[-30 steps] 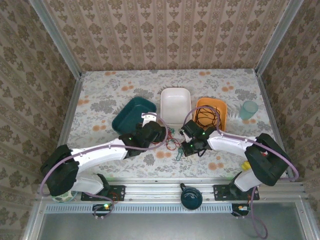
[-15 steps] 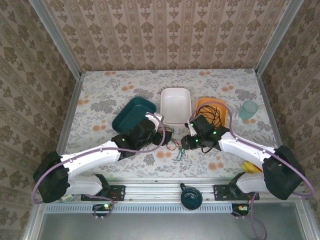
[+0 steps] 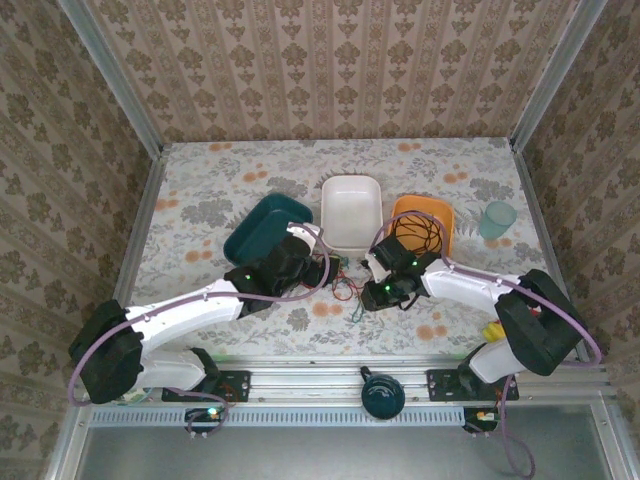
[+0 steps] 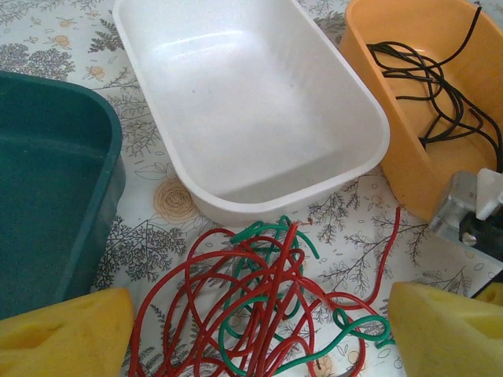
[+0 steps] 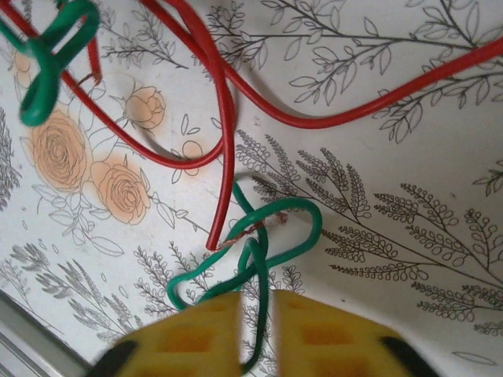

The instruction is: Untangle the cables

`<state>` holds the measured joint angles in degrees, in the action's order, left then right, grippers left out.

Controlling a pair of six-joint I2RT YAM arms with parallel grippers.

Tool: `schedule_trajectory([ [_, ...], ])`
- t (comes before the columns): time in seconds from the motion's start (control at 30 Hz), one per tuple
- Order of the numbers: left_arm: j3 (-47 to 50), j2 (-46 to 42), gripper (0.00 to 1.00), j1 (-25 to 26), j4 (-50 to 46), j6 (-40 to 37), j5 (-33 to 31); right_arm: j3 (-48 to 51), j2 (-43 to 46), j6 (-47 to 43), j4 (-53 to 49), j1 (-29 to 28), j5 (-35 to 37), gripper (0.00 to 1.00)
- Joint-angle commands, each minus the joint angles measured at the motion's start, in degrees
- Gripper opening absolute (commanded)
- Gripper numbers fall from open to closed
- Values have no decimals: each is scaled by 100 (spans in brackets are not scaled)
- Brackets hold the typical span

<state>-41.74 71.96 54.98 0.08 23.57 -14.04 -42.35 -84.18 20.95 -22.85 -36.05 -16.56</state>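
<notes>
Both arms are stretched in low toward each other. Left tool (image 4: pixel 255 330) is gaping wide open, right tool (image 5: pixel 255 342) is closing on a green cable (image 5: pixel 292 205).

In the top view the cables (image 3: pixel 347 288) form a knot too small to sort strand from strand. The wrists hide how the jaws of the left gripper (image 3: pixel 327 269) and right gripper (image 3: pixel 370 291) stand.

In the left wrist view the bottom edge cuts both left pads (image 4: pixel 63 334) and the lower loops of the tangle. The teal tray (image 4: pixel 47 204) runs off the left, the orange tray (image 4: pixel 401 173) off the top and right, and the white tray (image 4: pixel 251 118) off the top.

In the right wrist view the right pads (image 5: pixel 330 339) are blurred and cut by the bottom edge. A green cable (image 5: pixel 253 271) drops between them, and whether they pinch it cannot be told. The red cable (image 5: pixel 229 118) leaves by the top and right edges.
</notes>
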Motion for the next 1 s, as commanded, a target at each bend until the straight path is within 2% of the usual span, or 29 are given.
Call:
schedule_trajectory([
  [0.0,21,28,85,-15,76,88,162,-193,18,-30,-47,-18,-65,8],
  [0.13,91,-6,85,-51,262,55,599,-121,768,142,-79,168,-47,5],
  [0.4,10,57,82,-139,543,-129,1659,9,2019,647,274,936,-546,4],
  [0.67,-269,324,73,-144,696,-320,2515,-238,1854,794,583,1171,-1277,3],
  [0.87,-469,767,66,-146,668,-364,2574,-254,1840,999,899,1168,-1596,2],
  [0.97,-593,992,57,-185,700,-393,2687,-245,1870,986,871,1171,-1623,2],
])
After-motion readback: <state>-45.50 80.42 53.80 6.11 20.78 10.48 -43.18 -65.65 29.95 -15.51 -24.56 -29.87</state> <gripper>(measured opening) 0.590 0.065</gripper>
